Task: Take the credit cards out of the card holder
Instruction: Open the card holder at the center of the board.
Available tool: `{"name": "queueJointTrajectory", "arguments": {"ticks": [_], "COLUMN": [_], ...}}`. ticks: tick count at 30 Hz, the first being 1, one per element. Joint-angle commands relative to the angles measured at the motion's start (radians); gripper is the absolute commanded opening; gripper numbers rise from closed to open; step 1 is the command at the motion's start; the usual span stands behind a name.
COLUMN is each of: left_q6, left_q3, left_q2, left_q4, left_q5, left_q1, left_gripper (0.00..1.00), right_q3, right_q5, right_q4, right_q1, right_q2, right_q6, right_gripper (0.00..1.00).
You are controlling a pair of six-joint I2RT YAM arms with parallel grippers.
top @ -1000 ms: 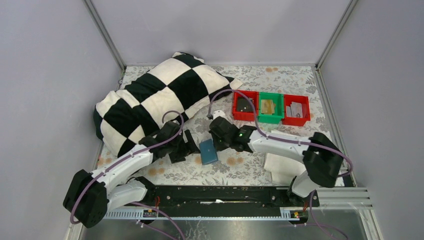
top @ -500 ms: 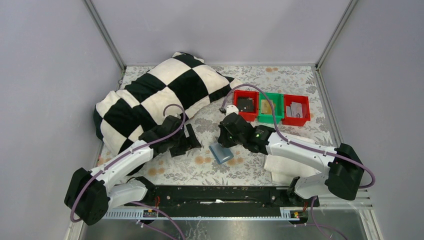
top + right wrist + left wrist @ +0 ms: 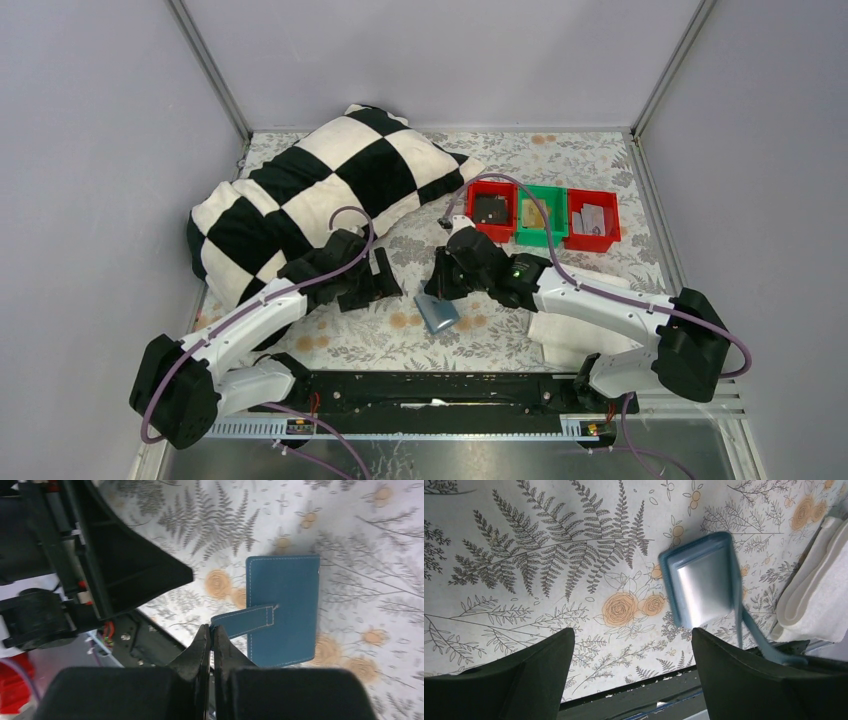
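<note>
Teal card holder [image 3: 437,312] tilted over floral cloth [image 3: 560,160], right of checkered pillow [image 3: 300,200], pinched by its snap tab [image 3: 245,620] in closed right gripper [image 3: 210,630]. Empty left gripper [image 3: 632,632] spread wide, between pillow and holder.

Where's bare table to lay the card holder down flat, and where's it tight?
Free: the near strip between card holder and base rail; the far strip between pillow, bins and back wall. Crowded: the middle, where left fingers and right fingers stand by the holder; the towel fills the near right.
</note>
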Motion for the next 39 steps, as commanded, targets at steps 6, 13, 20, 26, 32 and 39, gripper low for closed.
{"name": "queueJointTrajectory", "arguments": {"ticks": [6,13,20,26,32,39], "left_q6": [0.093,0.085,0.063,0.046,0.041,0.035], "left_q3": [0.132,0.129,0.069,0.032,0.009,-0.002], "left_q2": [0.017,0.036,0.012,0.030,0.029,0.016], "left_q4": [-0.048,-0.045,-0.001,0.061,0.095,0.116], "left_q5": [-0.066,-0.054,-0.028,0.041,0.079,0.101], "left_q1": [-0.001,-0.001,-0.001,-0.003,-0.006,-0.006], "left_gripper": [0.93,0.93,0.93,0.92,0.92,0.92], "right_q3": [-0.009,-0.109,-0.362,-0.448,-0.396,-0.334], "right_q5": [-0.220,-0.008,0.104,0.200,0.267,0.264], "right_q4": [0.266,0.119,0.094,0.077,-0.006,-0.055], "right_q1": [0.004,-0.037,-0.087,-0.088,-0.088,-0.088], "right_q2": [-0.012,-0.062,-0.112,-0.086,-0.025,-0.159], "right_q6": [0.252,0.203,0.234,0.221,0.160,0.130], "right_gripper": [0.00,0.00,0.00,0.00,0.20,0.52]}}
